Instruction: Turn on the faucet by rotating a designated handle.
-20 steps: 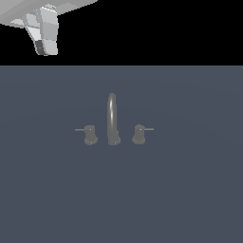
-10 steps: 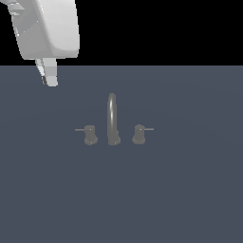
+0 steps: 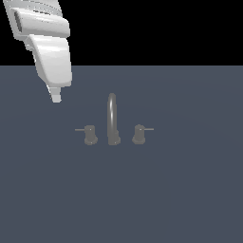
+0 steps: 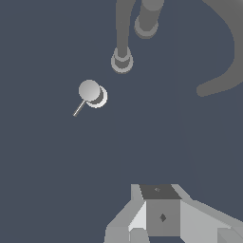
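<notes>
- Right now our gripper (image 3: pixel 56 98) hangs above the grey surface (image 3: pixel 190 190), up and toward the exterior view's left of the faucet (image 3: pixel 112 118), well apart from it.
- We cannot tell whether the jaws are parted or closed: the exterior view shows only one pale tip below the wrist, and the wrist view shows the fingers reaching up from the bottom frame edge, with a dark-padded tip in view. Nothing appears to be held.
- Our handle (image 3: pixel 89 135) stands just beside the spout on the exterior view's left, its thin rod (image 3: pixel 79 129) sticking out away from the spout. In the wrist view it is the round knob (image 4: pixel 90 91) with the rod (image 4: pixel 79 108) slanting off it.
- The twin knob (image 3: pixel 139 134), rod pointing the other way, is not ours.
- We judge the handle to be rigid metal fixed to the surface, so it should turn about its post rather than lift. It looks smooth, and so perhaps slippery.
- The rod is thin and gives the most leverage, so we would push against its side near the outer end, or pinch it there.
- No containers appear in either view.
</notes>
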Controlling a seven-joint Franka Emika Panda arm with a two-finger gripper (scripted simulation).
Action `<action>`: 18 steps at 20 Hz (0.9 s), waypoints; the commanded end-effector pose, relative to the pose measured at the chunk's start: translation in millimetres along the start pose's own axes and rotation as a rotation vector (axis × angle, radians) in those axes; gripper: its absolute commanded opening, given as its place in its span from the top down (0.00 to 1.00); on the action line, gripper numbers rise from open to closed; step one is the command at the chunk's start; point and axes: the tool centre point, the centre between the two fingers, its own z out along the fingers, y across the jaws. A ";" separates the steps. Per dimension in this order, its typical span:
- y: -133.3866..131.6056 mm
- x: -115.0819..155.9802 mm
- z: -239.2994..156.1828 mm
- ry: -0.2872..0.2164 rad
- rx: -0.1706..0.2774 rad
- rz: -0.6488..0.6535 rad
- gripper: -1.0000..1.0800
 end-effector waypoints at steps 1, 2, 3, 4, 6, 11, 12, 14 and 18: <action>-9.7 3.0 10.1 0.000 0.002 0.039 1.00; -13.3 4.4 14.0 0.000 0.003 0.054 1.00; -16.8 5.8 17.8 0.000 0.003 0.069 1.00; -20.3 7.3 21.7 0.001 0.004 0.084 1.00; -27.3 10.4 29.4 0.001 0.005 0.113 1.00; -44.6 19.8 49.5 0.003 0.006 0.190 1.00; -48.1 21.9 53.7 0.004 0.006 0.206 1.00; -55.4 26.7 62.5 0.006 0.006 0.240 1.00; -70.7 38.1 81.7 0.009 0.006 0.313 1.00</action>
